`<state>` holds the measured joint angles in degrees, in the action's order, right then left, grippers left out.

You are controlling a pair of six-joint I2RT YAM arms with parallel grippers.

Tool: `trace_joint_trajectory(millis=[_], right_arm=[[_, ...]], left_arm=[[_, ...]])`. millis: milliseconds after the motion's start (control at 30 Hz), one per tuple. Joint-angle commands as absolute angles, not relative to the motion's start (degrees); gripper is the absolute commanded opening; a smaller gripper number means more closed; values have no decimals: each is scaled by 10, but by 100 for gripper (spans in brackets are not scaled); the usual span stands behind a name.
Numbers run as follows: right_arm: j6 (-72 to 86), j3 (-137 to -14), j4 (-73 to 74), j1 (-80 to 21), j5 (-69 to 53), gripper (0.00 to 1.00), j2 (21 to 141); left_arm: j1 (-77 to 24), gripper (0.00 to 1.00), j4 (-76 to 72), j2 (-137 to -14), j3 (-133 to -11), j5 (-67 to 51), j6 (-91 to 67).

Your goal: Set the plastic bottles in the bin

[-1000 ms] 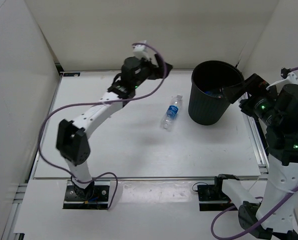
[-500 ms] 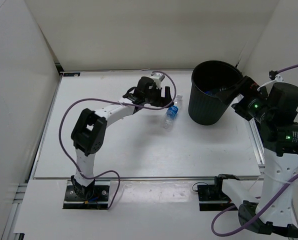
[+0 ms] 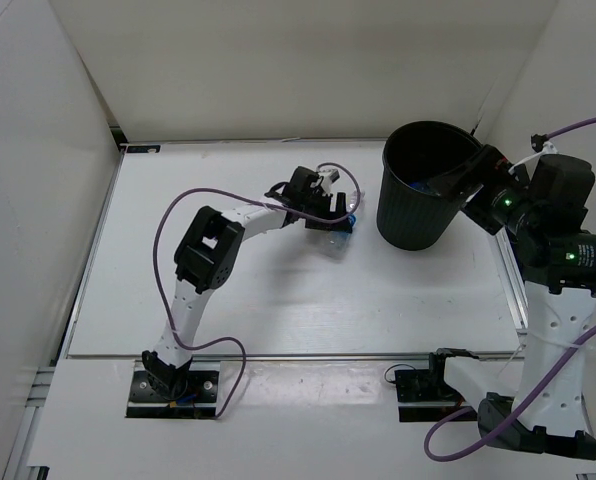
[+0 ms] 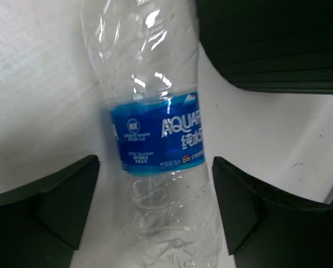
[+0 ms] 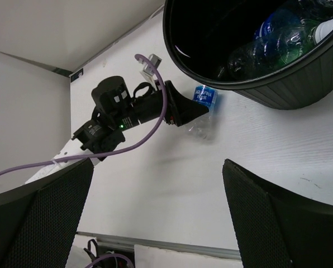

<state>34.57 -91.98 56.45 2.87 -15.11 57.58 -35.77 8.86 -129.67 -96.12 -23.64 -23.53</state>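
Currently one blue-labelled bottle [image 4: 155, 134] is seen lying on the tabletop [image 4: 38, 84] just beside the bin [image 3: 418, 215], straddled by the spread left claw [image 4: 155, 195], not yet pinched. It is judged light, thin-walled, slippery and easily crushed; the labelled midsection should be taken. Right claw [image 5: 158, 167]: spread, empty.

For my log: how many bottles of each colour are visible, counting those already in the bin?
Blue-labelled bottles: 2
Green bottle: 1
Clear white-capped bottle: 1
Total: 4
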Motion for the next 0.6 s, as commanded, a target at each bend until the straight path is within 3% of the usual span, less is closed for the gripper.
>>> trace_joint_trajectory(millis=[0, 33, 67, 133, 300, 400, 500, 567], right_arm=[[350, -913, 550, 26, -139, 100, 571], [357, -913, 550, 26, -134, 100, 571], [368, -906, 550, 26, -134, 100, 577], [380, -900, 550, 26, -134, 100, 577], [385, -906, 545, 26, -145, 100, 588], [385, -912, 545, 26, -130, 100, 588], [399, -912, 556, 26, -114, 100, 576], [399, -919, 563, 26, -100, 100, 576]], left_arm=[[-360, 87, 98, -1299, -979, -304, -253], [-354, 81, 105, -1299, -979, -310, -258], [-342, 64, 105, -1299, -970, -319, -264], [-327, 51, 105, -1276, -948, -344, -271], [-298, 50, 105, -1167, -911, -307, -259], [-298, 50, 105, -1101, -974, -239, -235], [-304, 55, 105, -1110, -1134, -197, -202], [-309, 66, 105, -1168, -1289, -208, -210]])
